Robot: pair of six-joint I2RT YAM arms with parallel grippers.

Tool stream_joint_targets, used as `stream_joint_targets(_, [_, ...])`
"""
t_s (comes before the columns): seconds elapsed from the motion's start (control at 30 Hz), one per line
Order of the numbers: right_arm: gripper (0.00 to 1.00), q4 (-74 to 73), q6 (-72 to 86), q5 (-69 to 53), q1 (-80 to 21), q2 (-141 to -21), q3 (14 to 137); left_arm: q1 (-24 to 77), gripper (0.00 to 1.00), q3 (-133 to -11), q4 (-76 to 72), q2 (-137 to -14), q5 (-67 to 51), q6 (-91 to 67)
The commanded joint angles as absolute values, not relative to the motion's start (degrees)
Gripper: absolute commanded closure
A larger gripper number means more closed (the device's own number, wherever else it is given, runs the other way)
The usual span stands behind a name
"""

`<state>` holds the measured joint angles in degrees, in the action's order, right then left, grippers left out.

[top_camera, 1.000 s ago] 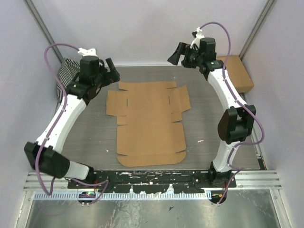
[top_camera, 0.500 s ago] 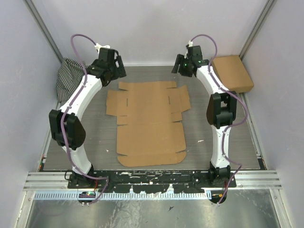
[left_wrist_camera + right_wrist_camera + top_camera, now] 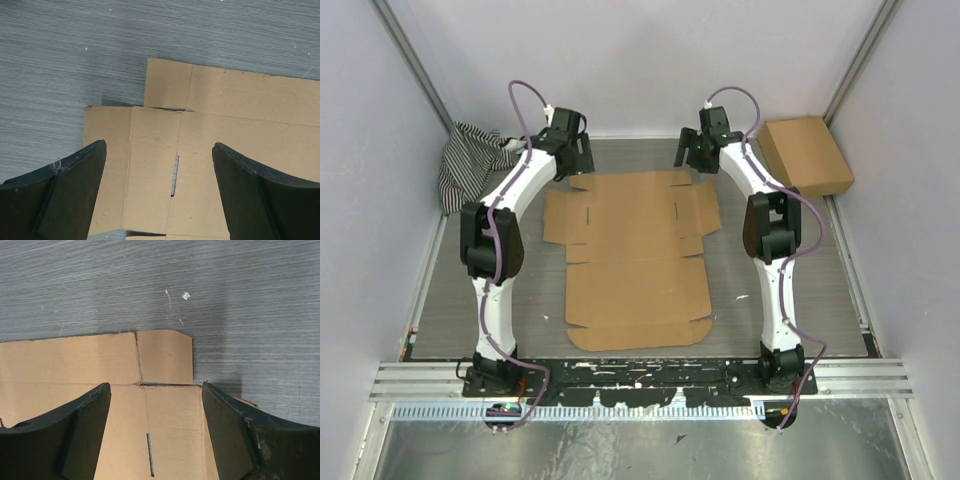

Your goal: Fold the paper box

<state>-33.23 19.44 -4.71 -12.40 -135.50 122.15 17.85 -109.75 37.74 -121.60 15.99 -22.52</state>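
The paper box (image 3: 635, 255) lies flat and unfolded in the middle of the grey tabletop (image 3: 800, 270), a brown die-cut sheet with its flaps spread and its far edge close to both arms. The left end effector (image 3: 575, 158) hangs over the sheet's far-left corner, released and wide open, with nothing between its fingers (image 3: 75, 190). The left wrist view looks down at a slant on a corner flap and a short slit (image 3: 174, 175) framed between those fingers. Across the way, the right end effector (image 3: 690, 150) is over the far-right corner, also spread wide and gripping nothing. Its wrist view shows a small tab (image 3: 165, 356) and another slit (image 3: 149, 455). A striped cloth (image 3: 465, 160) sits far left. A smaller closed cardboard box (image 3: 805, 155) sits far right, apart from the sheet.
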Motion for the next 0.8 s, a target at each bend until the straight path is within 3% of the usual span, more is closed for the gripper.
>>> stream_joint_targets(0.0, [0.22, -32.4, 19.8, -3.6, -12.7, -136.4, 124.9, 15.2, 0.08, -112.3, 38.6, -123.3, 13.7, -24.3])
stream_joint_targets(0.2, [0.23, -31.2, 19.9, -3.3, -12.8, -138.2, 124.8, 12.5, 0.09, -108.8, 34.3, -124.0, 7.3, -26.3])
stream_joint_targets(0.77, [0.25, -30.1, 20.3, -5.3, -13.1, -143.3, 127.9, 11.8, 0.10, -111.8, 35.1, -131.2, 7.0, -25.0])
